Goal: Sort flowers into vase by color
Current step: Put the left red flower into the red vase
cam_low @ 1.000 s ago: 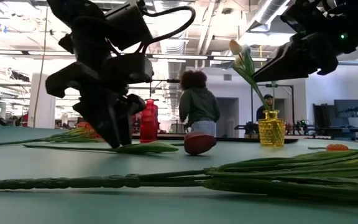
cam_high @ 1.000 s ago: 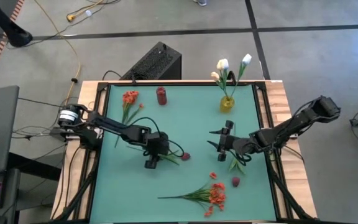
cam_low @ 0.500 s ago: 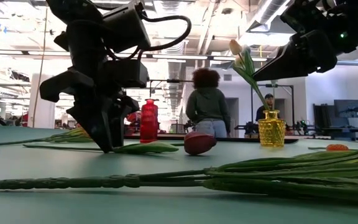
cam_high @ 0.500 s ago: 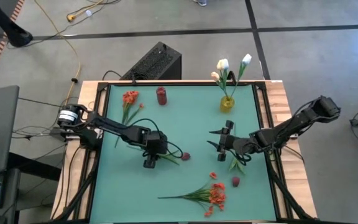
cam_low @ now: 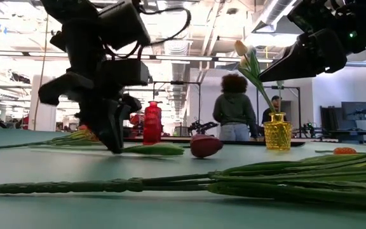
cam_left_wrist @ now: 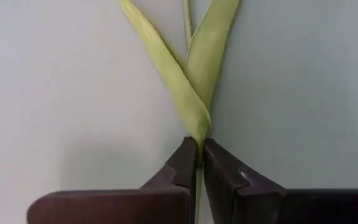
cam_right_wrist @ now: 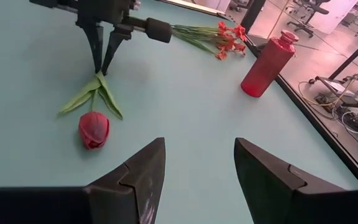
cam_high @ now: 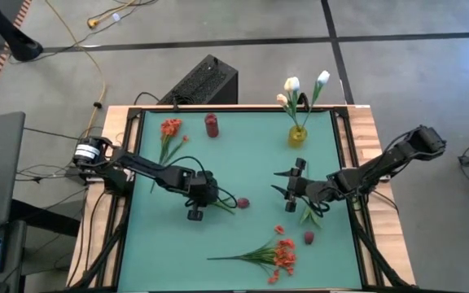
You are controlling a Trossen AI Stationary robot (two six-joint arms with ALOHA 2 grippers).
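With the left gripper [cam_left_wrist: 199, 163] clamped on the thin green stem of the dark red tulip-like flower [cam_right_wrist: 93, 129] lying mid-table, w/ the right gripper [cam_right_wrist: 194, 165] held apart nearby, a slow, level lift is advised so the stem isn't dropped en route to the red glass vase [cam_high: 211, 125].

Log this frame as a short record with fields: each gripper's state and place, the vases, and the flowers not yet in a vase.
left gripper: shut on the dark red tulip stem, at table centre
right gripper: open, hovering right of centre
yellow vase: far right, holds white flowers
red vase: far side, no flowers in it
loose flowers: red-orange bunch near edge; red-orange stems far left
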